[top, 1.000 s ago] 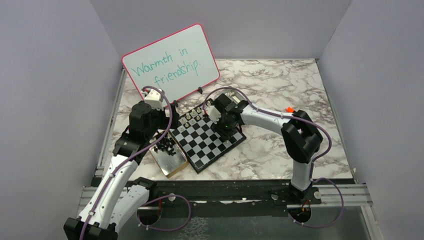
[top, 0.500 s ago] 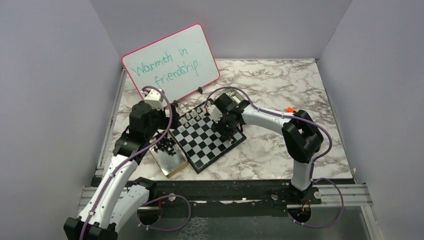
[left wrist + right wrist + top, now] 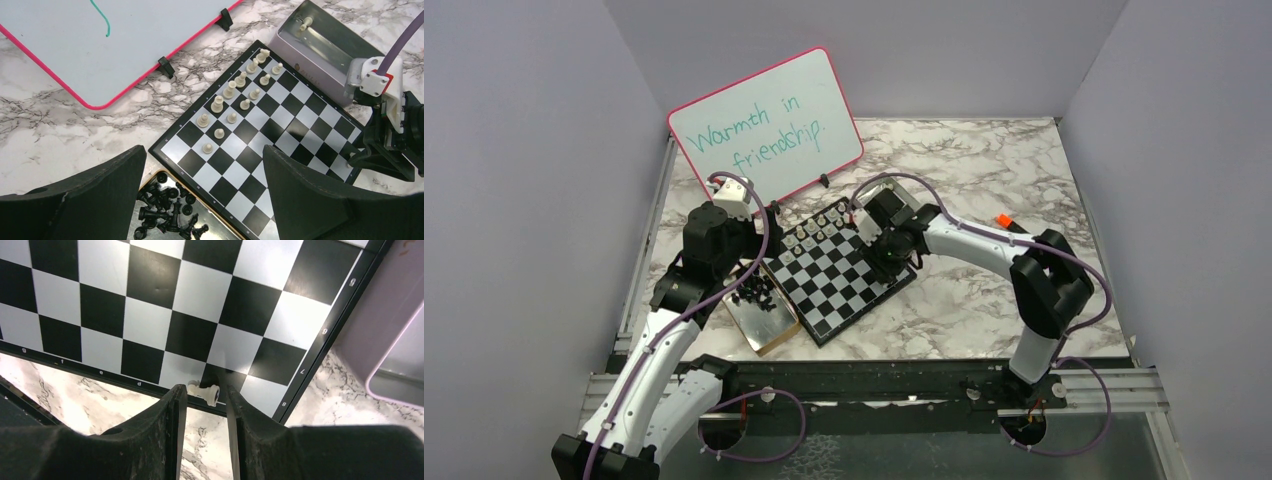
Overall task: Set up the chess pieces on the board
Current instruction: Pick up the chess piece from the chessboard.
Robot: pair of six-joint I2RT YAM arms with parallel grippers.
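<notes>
On marble-patterned table (image 3: 984,160): board (image 3: 839,275), whiteboard (image 3: 764,125) behind; lilac walls (image 3: 524,150) around.

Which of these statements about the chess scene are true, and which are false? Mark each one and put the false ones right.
1. The black pieces lie heaped in a tin beside the board. True.
2. The left tool is shut on a chessman. False: its fingers stand wide open and hold nothing.
3. The white pieces stand in two rows along one edge of the board. True.
4. The right tool has a cream-white piece lying sideways between its fingers. True.
5. The whiteboard has a blue rim. False: its rim is pink.
</notes>
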